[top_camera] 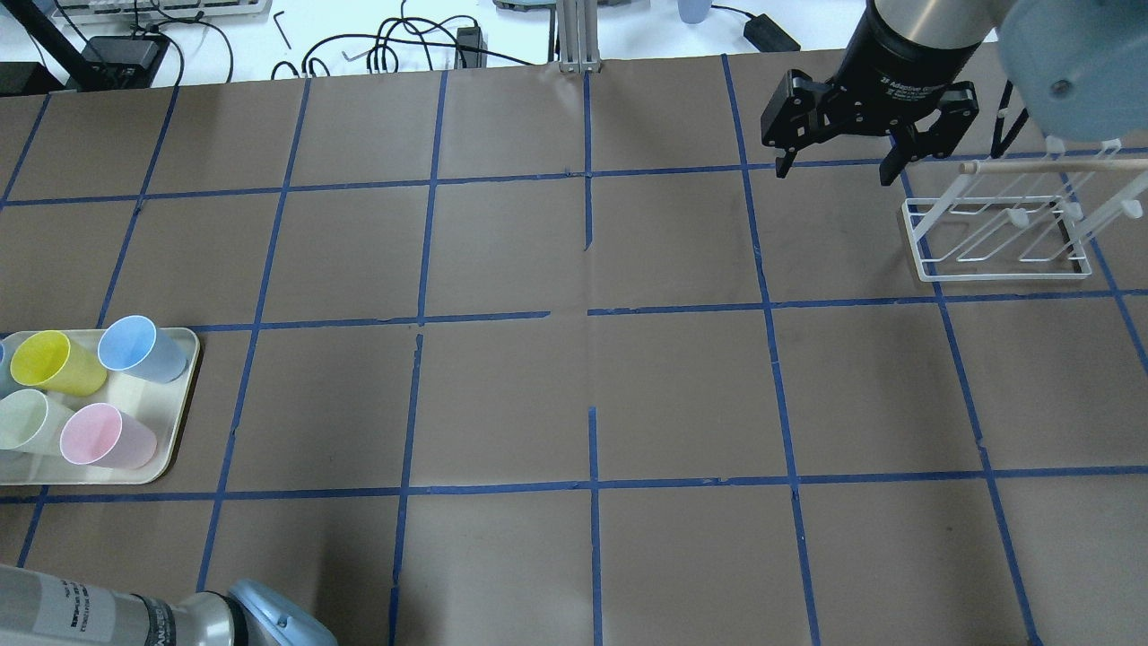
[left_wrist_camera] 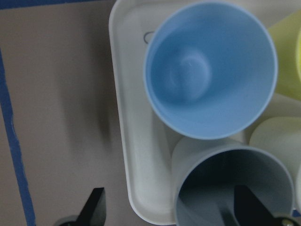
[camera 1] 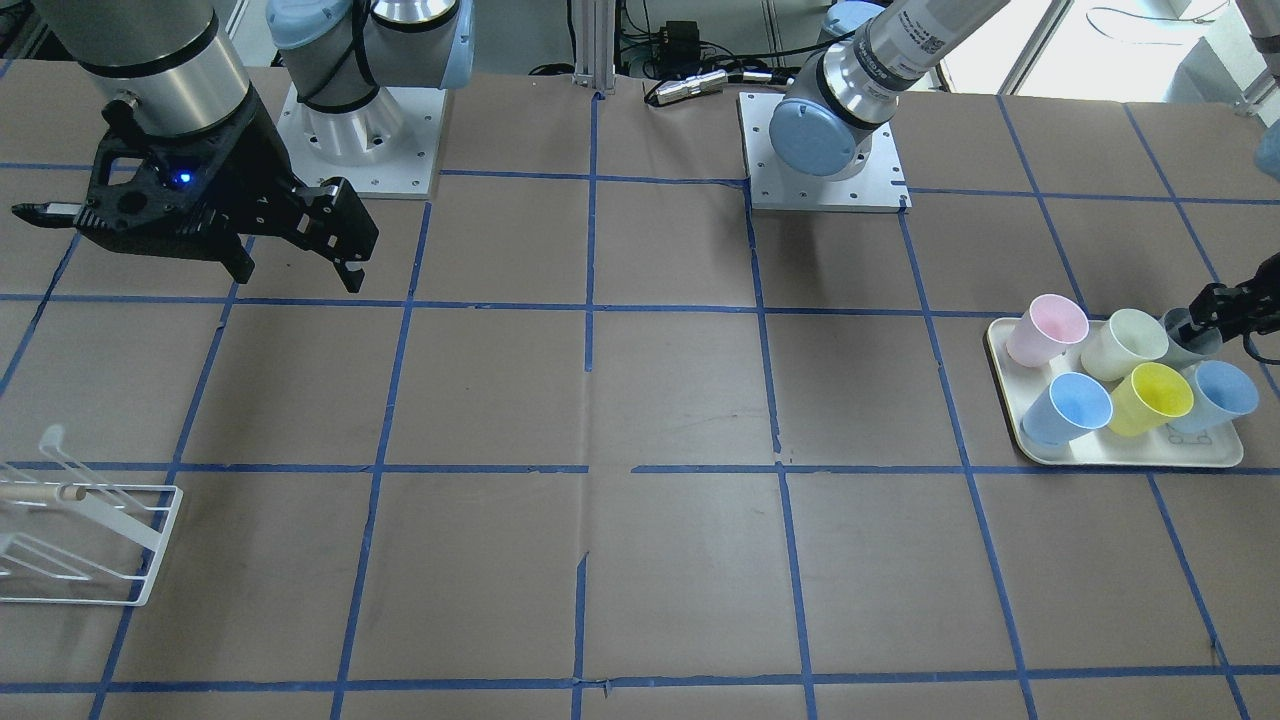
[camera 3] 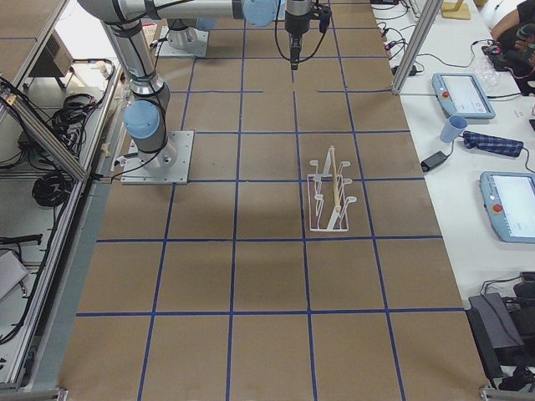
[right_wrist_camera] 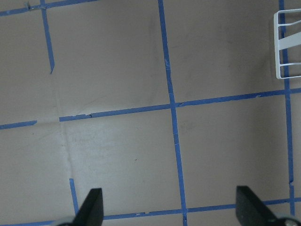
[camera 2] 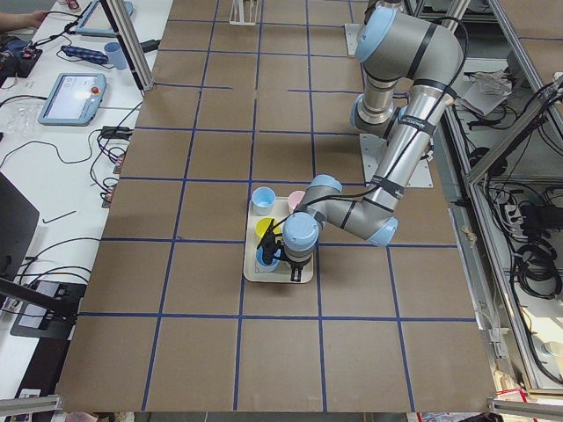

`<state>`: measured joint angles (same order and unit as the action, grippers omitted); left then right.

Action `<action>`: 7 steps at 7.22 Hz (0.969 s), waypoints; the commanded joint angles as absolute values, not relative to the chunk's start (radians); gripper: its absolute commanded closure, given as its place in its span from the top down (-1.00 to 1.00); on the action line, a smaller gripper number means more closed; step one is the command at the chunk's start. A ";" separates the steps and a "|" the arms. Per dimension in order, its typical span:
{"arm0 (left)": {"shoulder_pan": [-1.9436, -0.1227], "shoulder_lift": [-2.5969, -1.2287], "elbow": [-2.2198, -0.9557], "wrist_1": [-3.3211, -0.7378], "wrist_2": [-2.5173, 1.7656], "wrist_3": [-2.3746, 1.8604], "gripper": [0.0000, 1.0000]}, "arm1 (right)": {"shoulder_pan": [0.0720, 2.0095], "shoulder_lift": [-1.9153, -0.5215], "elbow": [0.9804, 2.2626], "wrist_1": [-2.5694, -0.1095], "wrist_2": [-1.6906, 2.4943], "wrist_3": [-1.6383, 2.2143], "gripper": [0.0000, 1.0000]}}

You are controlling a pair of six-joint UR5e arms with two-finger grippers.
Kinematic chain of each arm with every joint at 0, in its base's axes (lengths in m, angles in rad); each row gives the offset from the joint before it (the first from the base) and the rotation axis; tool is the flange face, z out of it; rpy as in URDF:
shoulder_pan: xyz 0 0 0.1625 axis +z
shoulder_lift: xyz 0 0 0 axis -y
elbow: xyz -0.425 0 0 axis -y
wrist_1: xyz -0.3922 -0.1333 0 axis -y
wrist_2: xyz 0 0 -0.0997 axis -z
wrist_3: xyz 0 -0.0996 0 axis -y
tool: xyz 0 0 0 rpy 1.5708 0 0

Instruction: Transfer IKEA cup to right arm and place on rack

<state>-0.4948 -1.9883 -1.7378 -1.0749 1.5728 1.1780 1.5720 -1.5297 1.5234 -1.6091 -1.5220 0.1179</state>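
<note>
My left gripper (left_wrist_camera: 171,206) is half open, one finger inside the IKEA cup (left_wrist_camera: 211,181) in the tray (left_wrist_camera: 136,155) corner. The cup is cut off at 6 o'clock, with a light blue cup (left_wrist_camera: 209,70) at its 12. My right gripper (right_wrist_camera: 169,207) gapes above the table (right_wrist_camera: 117,70), with the rack (right_wrist_camera: 282,47) clipped at 2 o'clock.

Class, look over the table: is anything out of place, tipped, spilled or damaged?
Nothing serious. The small coloured plastic cups stand upright on the cream rectangular tray, nothing is spilled, and the white wire rack stands flat. The only flaw is the blue tape grid, which has gaps near the table's middle.
</note>
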 commanded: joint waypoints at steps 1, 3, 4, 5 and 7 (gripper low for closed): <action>-0.495 -1.985 -1.735 -1.077 1.574 1.180 -0.88 | 1.569 -1.529 1.522 -1.609 -1.522 0.117 1.00; -0.495 -1.982 -1.723 -1.077 1.575 1.202 -1.00 | 1.569 -1.529 1.522 -1.609 -1.522 0.118 1.00; -0.495 -1.979 -1.718 -1.075 1.575 1.225 -1.00 | 1.569 -1.529 1.522 -1.609 -1.522 0.118 1.00; -0.495 -1.965 -1.718 -1.083 1.577 1.227 -1.00 | 1.569 -1.534 1.522 -1.608 -1.525 0.118 1.00; -0.495 -1.947 -1.672 -1.126 1.578 1.246 -1.00 | 1.557 -1.534 1.517 -1.600 -1.485 0.127 1.00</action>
